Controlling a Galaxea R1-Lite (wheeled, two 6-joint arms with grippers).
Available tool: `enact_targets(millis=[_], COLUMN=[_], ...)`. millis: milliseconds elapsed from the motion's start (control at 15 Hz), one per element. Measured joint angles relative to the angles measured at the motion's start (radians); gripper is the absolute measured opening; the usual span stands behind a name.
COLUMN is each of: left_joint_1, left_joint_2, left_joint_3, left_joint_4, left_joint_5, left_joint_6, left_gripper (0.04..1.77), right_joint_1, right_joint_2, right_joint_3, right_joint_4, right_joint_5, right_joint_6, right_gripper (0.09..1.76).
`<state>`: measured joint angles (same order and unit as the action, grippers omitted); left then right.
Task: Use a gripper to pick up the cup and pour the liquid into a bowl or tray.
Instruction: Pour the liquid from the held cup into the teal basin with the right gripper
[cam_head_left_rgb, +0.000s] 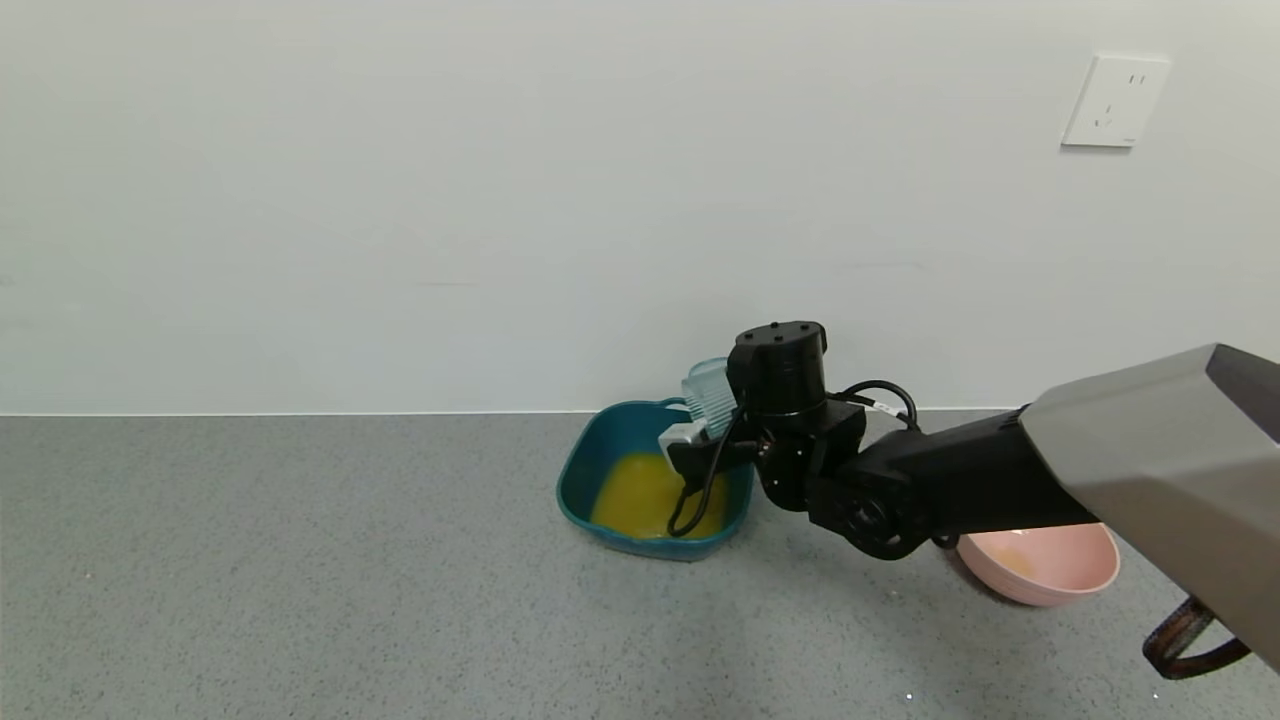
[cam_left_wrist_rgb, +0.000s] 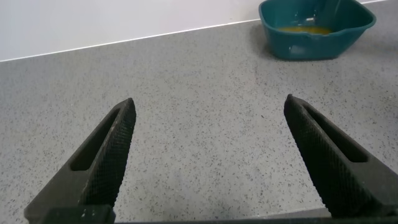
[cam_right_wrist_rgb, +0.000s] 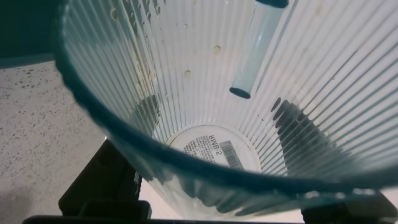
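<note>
My right gripper (cam_head_left_rgb: 712, 432) clamping tilted cup (cam_head_left_rgb: 709, 397) over basin (cam_head_left_rgb: 585, 478), juice (cam_head_left_rgb: 640, 492) pooled inside, left gripper (cam_left_wrist_rgb: 208, 155) spread wide over counter (cam_left_wrist_rgb: 205, 93)

Table (cam_head_left_rgb: 300, 580) wide open on robot's left, left tool (cam_left_wrist_rgb: 208, 155) hangs over bare top w/ fingers spread. Right side crowded: teal basin (cam_head_left_rgb: 585, 470) by wall, right arm over it, pink bowl (cam_head_left_rgb: 1050, 575) just beside.
</note>
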<state>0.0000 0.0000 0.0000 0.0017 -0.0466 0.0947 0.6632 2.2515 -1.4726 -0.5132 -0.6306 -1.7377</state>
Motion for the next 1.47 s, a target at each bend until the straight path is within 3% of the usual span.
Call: enact_targets(millis=[1133, 1467], left_joint_1=[0.000, 0.000], left_joint_2=[0.000, 0.000], left_joint_3=[0.000, 0.000], left_joint_4=[0.000, 0.000], left_joint_5=[0.000, 0.000], left_joint_6=[0.000, 0.000], left_gripper=[1.72, 1.72], right_joint_1=[0.002, 0.003], right_joint_2=[0.012, 0.010], right_joint_3=[0.003, 0.018], right_joint_4=[-0.061, -0.090], right_joint_5=[0.004, 0.006], right_joint_6=[0.010, 0.200], right_gripper=[1.36, 1.36])
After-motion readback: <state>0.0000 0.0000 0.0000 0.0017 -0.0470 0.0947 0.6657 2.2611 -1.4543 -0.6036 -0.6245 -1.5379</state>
